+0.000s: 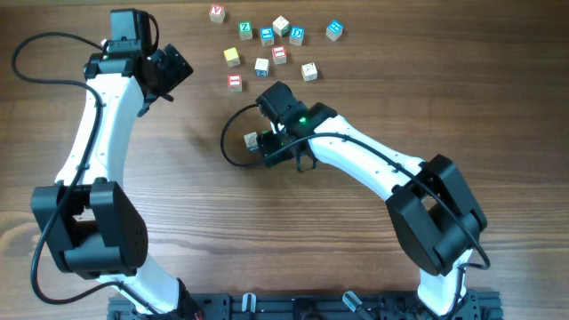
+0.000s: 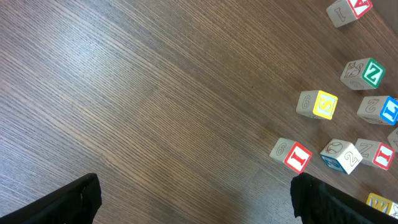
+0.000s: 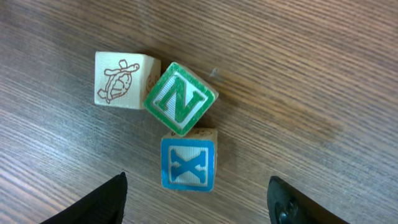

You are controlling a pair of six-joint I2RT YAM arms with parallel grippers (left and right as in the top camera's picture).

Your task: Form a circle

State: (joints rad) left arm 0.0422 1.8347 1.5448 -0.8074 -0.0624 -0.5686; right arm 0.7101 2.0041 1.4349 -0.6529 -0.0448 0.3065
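Of the circle, three small wooden cubes show in the right wrist view, touching in a tight cluster: a pale turtle cube (image 3: 124, 79), a green "N" cube (image 3: 180, 98) and a blue "X" cube (image 3: 188, 163). My right gripper (image 3: 199, 205) hangs open just above them, its fingers wide apart on either side of the blue cube and touching nothing. From overhead, the right gripper (image 1: 276, 142) covers most of the cluster, and only one pale cube (image 1: 252, 140) peeks out at its left. My left gripper (image 1: 173, 67) stands open and empty over bare table at the back left.
A loose scatter of several letter cubes lies at the back of the table, among them a red cube (image 1: 235, 83), a yellow cube (image 1: 232, 57) and a blue cube (image 1: 334, 30). The left wrist view shows the yellow "S" cube (image 2: 317, 104) and red "I" cube (image 2: 292, 154) to its right.
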